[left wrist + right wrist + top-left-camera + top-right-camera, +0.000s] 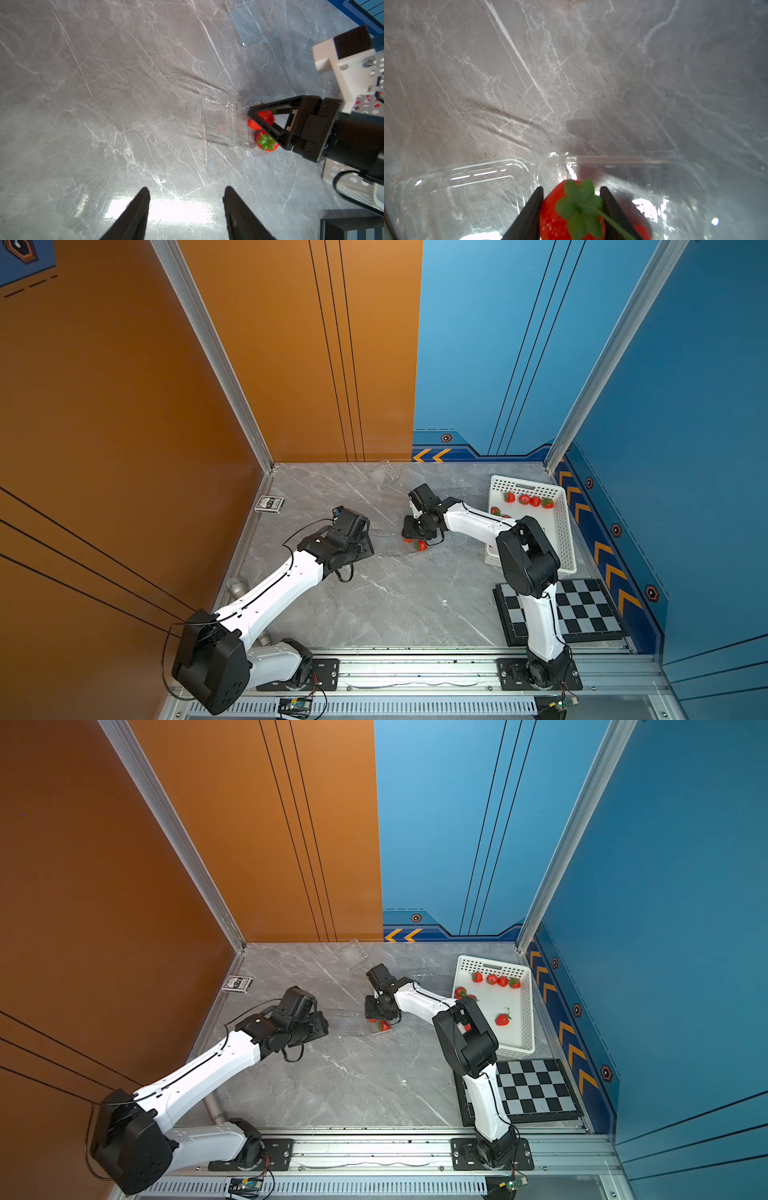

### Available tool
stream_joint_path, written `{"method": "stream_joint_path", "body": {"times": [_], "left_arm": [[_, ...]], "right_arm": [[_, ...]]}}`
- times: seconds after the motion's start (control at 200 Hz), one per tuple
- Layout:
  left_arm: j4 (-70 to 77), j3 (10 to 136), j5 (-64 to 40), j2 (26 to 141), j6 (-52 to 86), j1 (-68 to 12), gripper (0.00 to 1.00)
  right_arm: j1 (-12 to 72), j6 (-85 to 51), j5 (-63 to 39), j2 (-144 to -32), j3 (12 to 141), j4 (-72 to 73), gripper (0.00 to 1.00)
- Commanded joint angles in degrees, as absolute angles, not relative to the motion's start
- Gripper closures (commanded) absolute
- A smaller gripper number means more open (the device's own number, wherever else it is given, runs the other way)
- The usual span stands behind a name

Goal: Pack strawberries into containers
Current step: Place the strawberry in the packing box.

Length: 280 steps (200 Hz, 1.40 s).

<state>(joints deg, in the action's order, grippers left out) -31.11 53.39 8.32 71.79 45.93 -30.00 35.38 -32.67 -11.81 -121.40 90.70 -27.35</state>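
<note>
Right gripper (572,188) fills the near edge of its wrist view, jaws partly closed and pressed against both sides of a strawberry (552,214). The fruit's green cap faces up toward the wrist, so its long axis runs along the jaws, tip pointing down. Directly beneath sits the open tray of a clear container (623,158), its lid (467,187) folded flat beside it on the grey surface (374,593). A second strawberry (267,142) lies in the tray. Letting go looks like the next move. Whether the held fruit touches the tray floor I cannot tell. Left gripper (187,188) hovers off the lid side, jaws wide apart and empty. More strawberries (502,1019) wait in a white basket (527,1011) on the right.
</note>
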Motion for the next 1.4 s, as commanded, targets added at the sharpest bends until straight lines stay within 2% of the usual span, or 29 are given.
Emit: {"method": "stream_joint_path", "body": {"times": [0.0,0.315,0.606,0.851,1.041,1.396], "left_arm": [[-31.6,53.0,7.6,71.1,46.2,-29.6,0.40],[-31.6,52.9,7.7,70.5,46.2,-29.6,0.40],[-31.6,53.3,7.7,70.3,46.0,-29.7,0.40],[-31.7,54.9,8.1,70.8,45.9,-30.8,0.40],[-31.6,58.6,10.2,74.0,46.4,-35.1,0.39],[-31.5,75.0,12.1,89.5,44.5,-46.3,0.39]], "right_arm": [[35.5,-33.2,-11.1,-121.6,90.8,-26.6,0.53],[35.0,-32.7,-10.0,-119.3,89.1,-26.7,0.46],[34.1,-29.5,-4.4,-108.7,88.5,-32.3,0.41],[32.1,-26.6,-1.2,-99.5,84.7,-34.7,0.40],[26.0,-25.1,-1.4,-89.4,76.6,-35.0,0.40],[6.6,-23.1,-7.1,-74.5,60.9,-35.3,0.38]]}}
